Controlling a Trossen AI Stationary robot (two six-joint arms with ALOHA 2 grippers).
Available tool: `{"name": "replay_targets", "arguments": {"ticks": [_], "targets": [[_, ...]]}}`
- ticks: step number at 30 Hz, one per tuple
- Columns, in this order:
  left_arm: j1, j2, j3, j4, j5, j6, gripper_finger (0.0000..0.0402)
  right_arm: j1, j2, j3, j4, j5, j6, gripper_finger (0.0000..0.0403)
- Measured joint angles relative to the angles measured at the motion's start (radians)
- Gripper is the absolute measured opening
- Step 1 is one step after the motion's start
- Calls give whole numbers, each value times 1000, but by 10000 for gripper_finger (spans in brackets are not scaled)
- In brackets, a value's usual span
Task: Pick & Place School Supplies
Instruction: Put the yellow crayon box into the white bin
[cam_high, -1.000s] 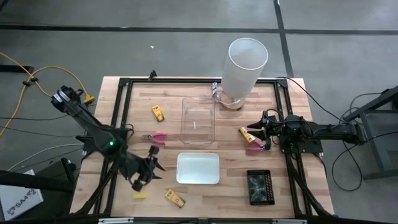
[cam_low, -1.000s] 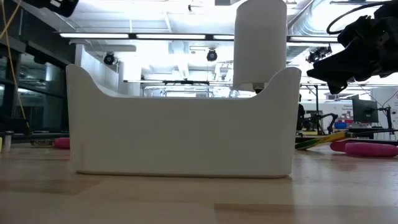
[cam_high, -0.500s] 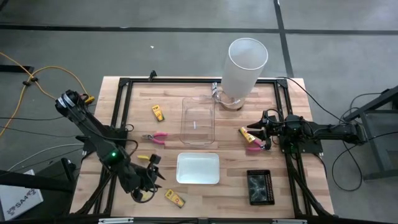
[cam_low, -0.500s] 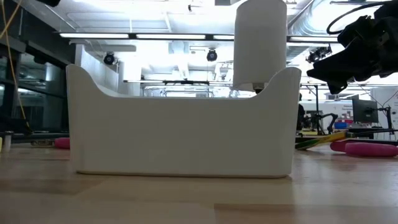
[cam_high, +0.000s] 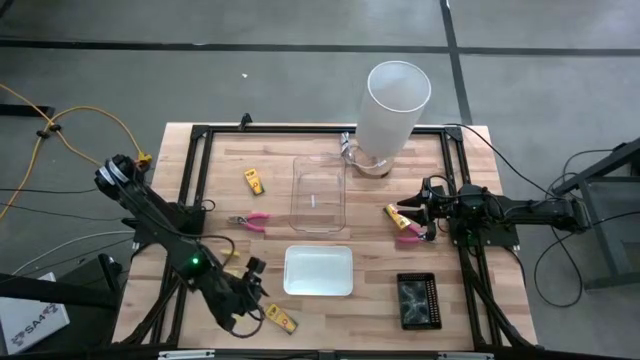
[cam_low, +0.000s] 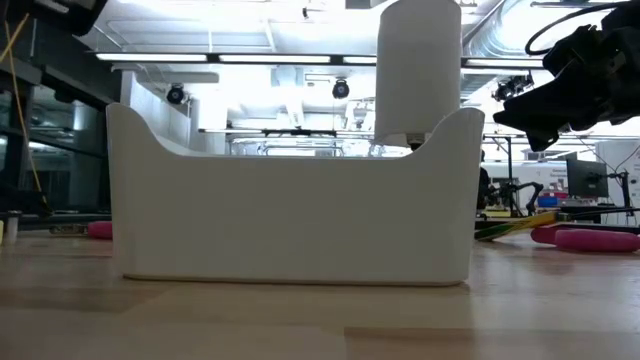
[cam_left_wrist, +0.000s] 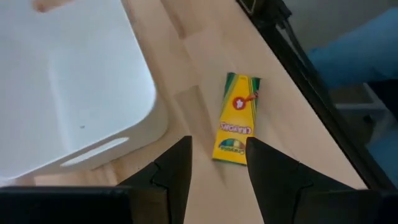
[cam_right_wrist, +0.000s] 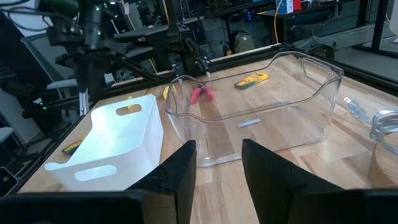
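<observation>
— Beside the white plastic tray (cam_high: 318, 271), at its near left corner, what is the left gripper (cam_left_wrist: 217, 163) lined up on?

— On a small yellow cardboard crayon packet with green ends and dark print (cam_left_wrist: 237, 119), lying flat on the wooden table (cam_high: 270, 215) just clear of the tray's corner, close to the black frame rail (cam_left_wrist: 292, 50). The two dark fingers stand apart and hold nothing; the packet shows between and just ahead of their tips.

— How would it handle?

— Probably light and fairly stiff, a thin box that could crush if squeezed hard and slide on the smooth wood. A grip across its narrow width, at mid-length, looks safest.

— And beyond the tray?

— A clear plastic bin (cam_high: 319, 193) stands just behind it. Left of that bin lie pink-handled pliers (cam_high: 250, 221) and another yellow packet (cam_high: 254, 182).

— The other arm?

— The right gripper (cam_high: 425, 212) waits to the right of the clear bin, fingers parted and empty, over a third yellow packet (cam_high: 396, 213) and a pink-handled tool (cam_high: 407, 236). Farthest back stands a tall white cylinder (cam_high: 392, 115).
</observation>
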Motion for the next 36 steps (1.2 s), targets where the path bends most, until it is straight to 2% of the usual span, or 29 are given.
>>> {"name": "replay_targets", "arguments": {"ticks": [6, 16, 26, 36], "targets": [[0, 101, 111, -105, 46, -14, 144, 0, 0, 0, 0, 0, 0, 121], [-18, 228, 275, -262, 53, -37, 144, 0, 0, 0, 0, 0, 0, 121], [9, 315, 309, -275, 100, -37, 144, 0, 0, 0, 0, 0, 0, 121], [45, 332, 309, -249, 117, -23, 144, 0, 0, 0, 0, 0, 0, 121]]}}
